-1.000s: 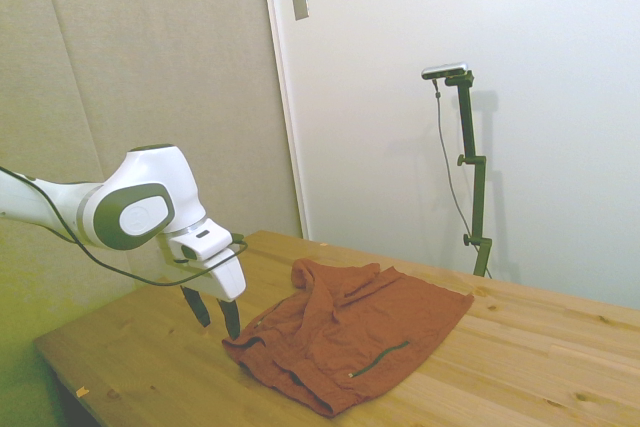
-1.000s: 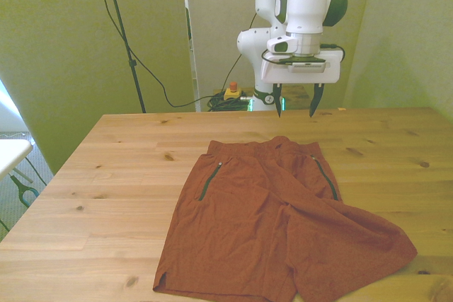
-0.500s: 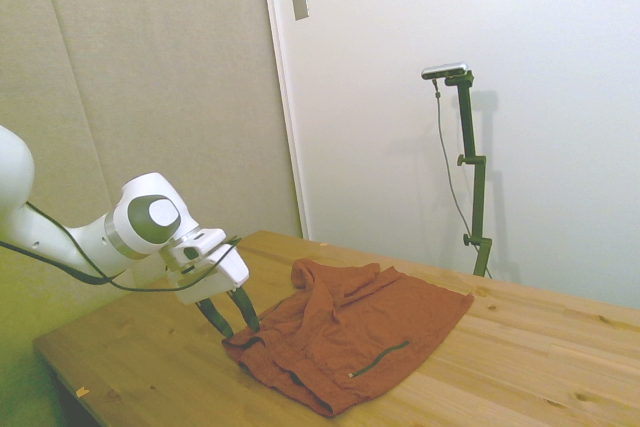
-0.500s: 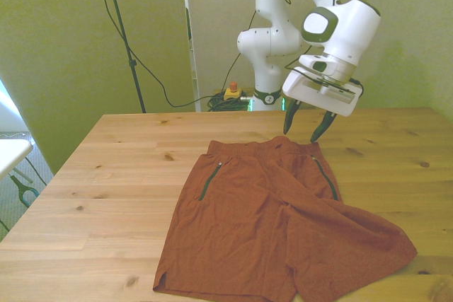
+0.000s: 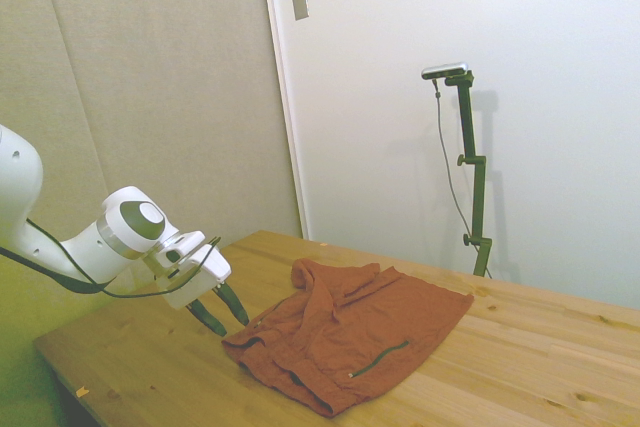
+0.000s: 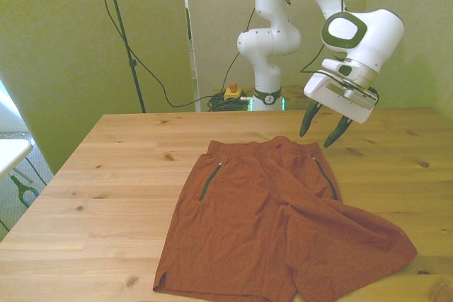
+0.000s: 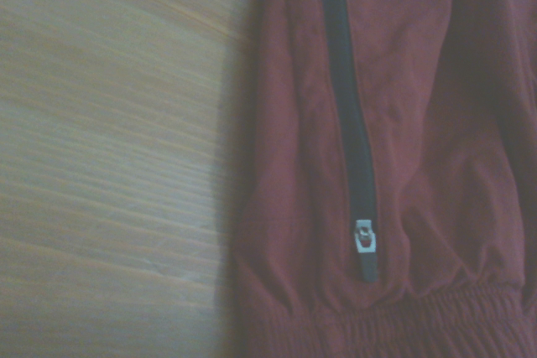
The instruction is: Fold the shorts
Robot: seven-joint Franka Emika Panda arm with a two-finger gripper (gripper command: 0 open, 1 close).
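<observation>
Gripper fingers spread wide above shorts, hem cut off in front view

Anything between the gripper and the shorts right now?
Nothing visible. The gripper hangs open and tilted above bare table, just off the waistband corner of the shorts on the front view's right. Only air lies between them.

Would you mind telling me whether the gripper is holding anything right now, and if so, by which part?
Nothing is held. The gripper hangs open and tilted above the table, off the waistband corner of the shorts on the front view's right, not touching the fabric.
</observation>
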